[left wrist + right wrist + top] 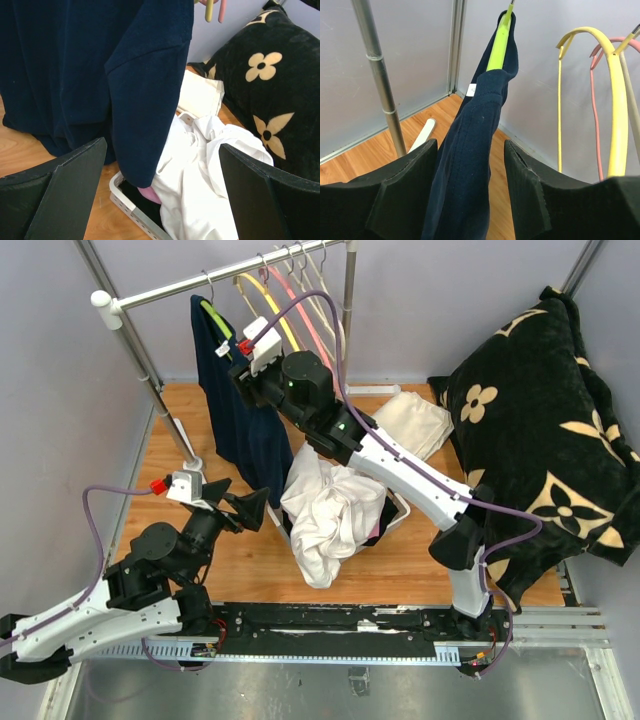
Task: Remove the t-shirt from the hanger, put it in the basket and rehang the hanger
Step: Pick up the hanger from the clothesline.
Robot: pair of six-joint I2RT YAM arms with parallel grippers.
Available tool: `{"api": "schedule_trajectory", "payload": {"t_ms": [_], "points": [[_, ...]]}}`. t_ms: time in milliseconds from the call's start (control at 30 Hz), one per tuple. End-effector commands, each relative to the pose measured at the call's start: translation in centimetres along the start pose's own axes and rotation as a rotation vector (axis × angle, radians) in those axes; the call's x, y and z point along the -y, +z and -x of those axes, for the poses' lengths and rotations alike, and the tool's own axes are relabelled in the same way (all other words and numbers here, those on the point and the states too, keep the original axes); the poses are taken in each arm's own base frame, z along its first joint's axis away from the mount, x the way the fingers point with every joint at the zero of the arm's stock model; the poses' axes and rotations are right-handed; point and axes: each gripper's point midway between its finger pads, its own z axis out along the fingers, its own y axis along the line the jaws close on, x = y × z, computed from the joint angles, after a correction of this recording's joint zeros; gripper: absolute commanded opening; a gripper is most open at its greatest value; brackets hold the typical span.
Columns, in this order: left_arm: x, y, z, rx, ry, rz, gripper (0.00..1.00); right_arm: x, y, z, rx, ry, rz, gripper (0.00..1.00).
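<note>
well, t-shirt not yet off the green hanger far left, right gripper straddling its shoulder, grip unclear, left gripper wide open, empty.

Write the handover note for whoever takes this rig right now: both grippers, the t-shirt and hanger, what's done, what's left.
Left gripper: open, empty, low down facing the lower part of the dark navy t-shirt.
Right gripper: open, one finger on either side of the t-shirt's shoulder, just below the lime-green plastic hanger; not clamped.
The t-shirt hangs on the hanger, which is hooked on the silver metal rail.
Done: approach only.
Left: grip the shoulder, work the shirt off the hanger.
</note>
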Motion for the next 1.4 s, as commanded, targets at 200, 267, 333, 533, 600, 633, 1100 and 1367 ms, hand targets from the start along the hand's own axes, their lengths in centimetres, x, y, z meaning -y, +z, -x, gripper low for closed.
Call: {"api": "schedule_trajectory", "payload": {"t_ms": [200, 267, 333, 533, 600, 633, 1100, 1367], "points": [[-0.9, -0.4, 0.2, 0.017, -0.017, 0.027, 1.0, -0.1, 1.1, 0.5, 0.032, 0.045, -0.046, 0.51], [-0.9, -0.5, 0.2, 0.017, -0.018, 0.028, 1.0, -0.1, 1.2, 0.3, 0.031, 0.049, -0.05, 0.49], [-1.0, -0.6, 0.3, 0.018, -0.02, 0.029, 1.0, -0.1, 1.3, 0.2, 0.031, 0.053, -0.053, 0.47], [-1.3, -0.7, 0.4, 0.023, -0.026, 0.033, 1.0, 0.3, 1.1, 0.6, 0.047, 0.075, -0.077, 0.34], [-1.3, -0.8, 0.5, 0.024, -0.027, 0.033, 1.0, 0.5, 1.0, 0.7, 0.052, 0.079, -0.085, 0.3], [-1.3, -0.7, 0.4, 0.023, -0.026, 0.033, 1.0, 0.7, 0.7, 1.0, 0.057, 0.08, -0.092, 0.29], [-0.9, -0.5, 0.7, 0.035, -0.037, 0.023, 1.0, 3.0, -2.5, 5.2, 0.15, 0.068, -0.144, 0.03], [-0.5, -0.2, 0.8, 0.038, -0.036, 0.019, 1.0, 3.9, -4.1, 8.6, 0.242, 0.052, -0.15, 0.01]]}}
